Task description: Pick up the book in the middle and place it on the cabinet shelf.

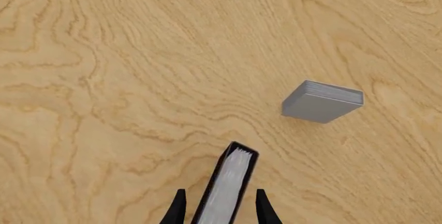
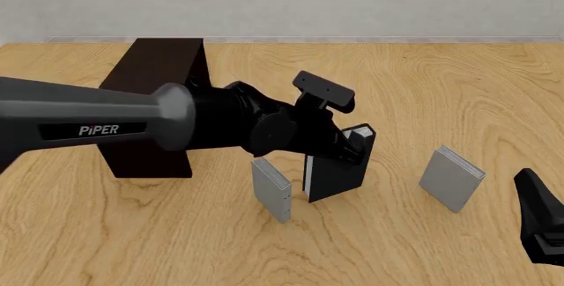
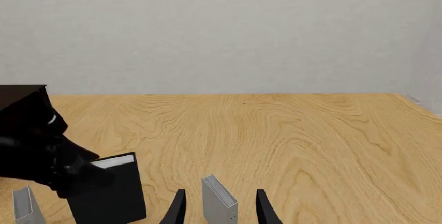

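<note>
Left gripper (image 2: pixel 345 148) is open around the book (image 2: pixel 337 170) at its upper edge, one finger (image 1: pixel 176 208) off each cover (white page edges between them). Book stands upright on the bench (image 2: pixel 397 246), between two grey books (image 2: pixel 271 189) (image 2: pixel 451 178), just right of the cabinet shelf (image 2: pixel 157 101). Right gripper (image 3: pixel 219 208) spread, holding nothing, low at the bench's right.
</note>
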`<state>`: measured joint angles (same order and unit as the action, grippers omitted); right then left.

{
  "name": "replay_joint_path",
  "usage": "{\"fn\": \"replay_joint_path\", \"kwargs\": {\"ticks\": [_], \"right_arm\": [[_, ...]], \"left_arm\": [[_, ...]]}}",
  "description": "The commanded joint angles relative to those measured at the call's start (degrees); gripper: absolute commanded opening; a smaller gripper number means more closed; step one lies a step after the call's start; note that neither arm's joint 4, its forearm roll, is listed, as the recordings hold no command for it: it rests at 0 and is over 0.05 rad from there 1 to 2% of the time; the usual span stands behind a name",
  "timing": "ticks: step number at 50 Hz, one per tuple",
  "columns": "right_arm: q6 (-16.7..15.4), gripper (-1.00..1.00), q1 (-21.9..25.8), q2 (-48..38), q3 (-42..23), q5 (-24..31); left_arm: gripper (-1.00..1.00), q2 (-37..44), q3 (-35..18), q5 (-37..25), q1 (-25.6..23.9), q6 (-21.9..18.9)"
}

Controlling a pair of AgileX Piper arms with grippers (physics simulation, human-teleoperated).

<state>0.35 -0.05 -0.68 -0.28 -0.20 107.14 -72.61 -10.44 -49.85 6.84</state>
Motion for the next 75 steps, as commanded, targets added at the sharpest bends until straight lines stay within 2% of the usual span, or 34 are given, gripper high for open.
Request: {"fn": "replay_joint_path", "kwargs": {"ticks": [1, 19, 20, 41, 75], "right_arm": [[-0.01, 1.0, -0.01, 0.01, 0.0, 0.0], [0.02, 1.0, -0.01, 0.0, 0.0, 0.0], [0.0, 1.0, -0.01, 0.02, 0.0, 0.0], [-0.01, 1.0, -0.01, 0.01, 0.0, 0.0], [0.0, 1.0, 0.0, 0.01, 0.0, 0.0]], "left_arm": [[1.0, 0.79, 0.07, 0.28, -0.03, 0.68], [1.0, 3.91, -1.37, -0.44, 0.85, 0.56], [-1.0, 4.14, -1.64, -0.6, 1.06, 0.47], [-1.0, 1.7, -1.7, -2.27, 0.64, 0.1], [-1.0, -6.67, -7.8, -7.25, 1.5, -2.91]]}}
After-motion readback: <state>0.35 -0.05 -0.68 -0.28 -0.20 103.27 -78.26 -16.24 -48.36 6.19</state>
